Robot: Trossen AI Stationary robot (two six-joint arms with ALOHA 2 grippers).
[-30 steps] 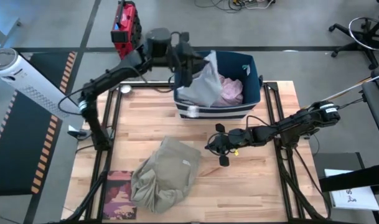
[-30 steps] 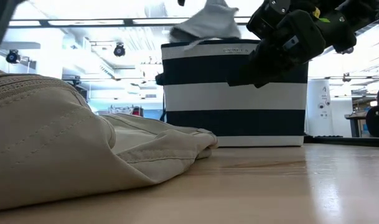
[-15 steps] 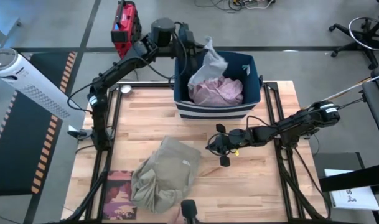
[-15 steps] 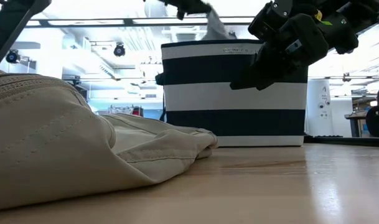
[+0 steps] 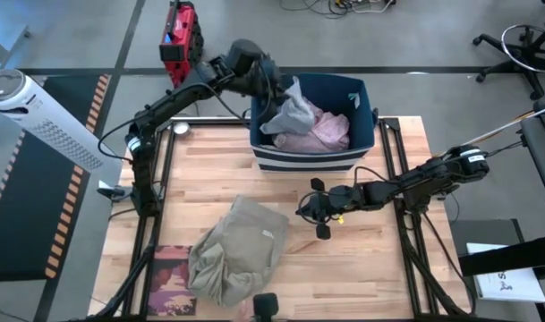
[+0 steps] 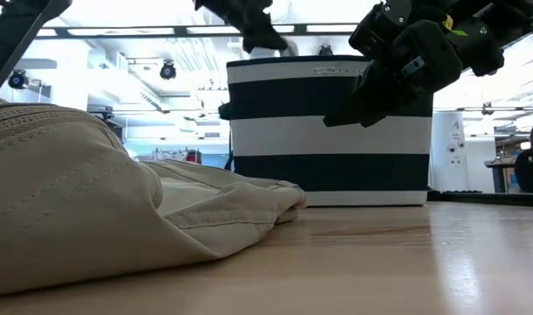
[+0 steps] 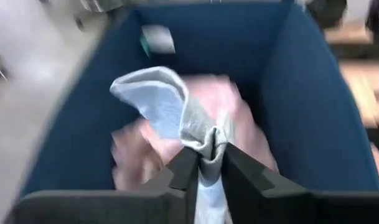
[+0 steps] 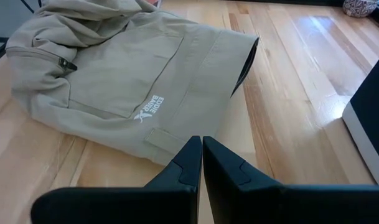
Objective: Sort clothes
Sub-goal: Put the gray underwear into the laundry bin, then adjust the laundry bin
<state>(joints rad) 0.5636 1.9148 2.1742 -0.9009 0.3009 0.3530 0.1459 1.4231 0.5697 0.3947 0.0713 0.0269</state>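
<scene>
Lowering a grey-green garment (image 5: 288,112) into the bin (image 5: 366,116), left gripper (image 7: 206,163) jaws clamped on it; right gripper (image 8: 201,157) closed, empty; khaki garment (image 5: 236,250) remains on the tabletop (image 5: 370,268)

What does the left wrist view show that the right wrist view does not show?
Only the left wrist view shows the inside of the blue fabric bin, with the pale grey soft garment pinched in the left gripper above a lilac-pink garment lying in the bin.

Only the right wrist view shows the large khaki-beige garment spread on the wooden table, in front of the right gripper, whose jaws are shut on nothing.

Both show only their own dark gripper; the bin barely enters the right wrist view at its edge.
</scene>
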